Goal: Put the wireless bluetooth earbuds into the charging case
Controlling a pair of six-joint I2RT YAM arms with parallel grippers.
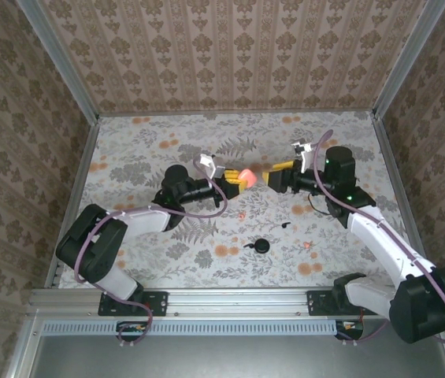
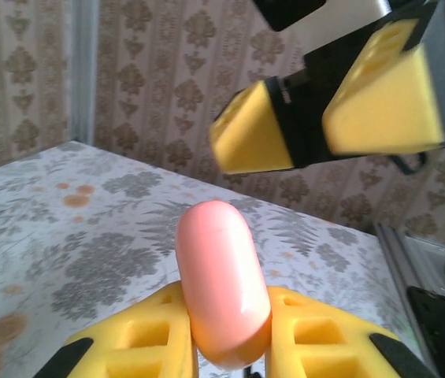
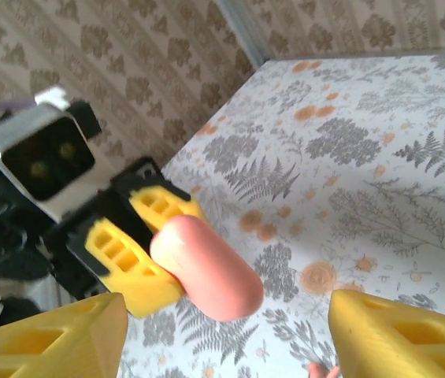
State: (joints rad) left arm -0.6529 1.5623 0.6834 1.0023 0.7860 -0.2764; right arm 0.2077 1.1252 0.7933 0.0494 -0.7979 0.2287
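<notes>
The left gripper [image 1: 236, 179] is clamped on the pink charging case [image 1: 247, 175], held clear above the surface [image 1: 167, 260]. The right gripper [image 1: 272, 175] stands with jaws apart, facing the case, near but not touching. Two salmon-pink earbuds [image 1: 242, 214] lie on the surface below, well apart.

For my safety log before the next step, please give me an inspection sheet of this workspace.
Surface: floral cloth, lying flat.
Job's things: pink case held up between the arms; black case on the cloth; two pink earbuds lying apart on it; two small dark bits, perhaps black earbuds.
Clutter: nothing seen.
Grippers: left gripper shut on the pink case; right gripper open, facing it, not touching.
Cables: purple cables loop along both arms.
Surroundings: patterned walls, metal frame.
</notes>
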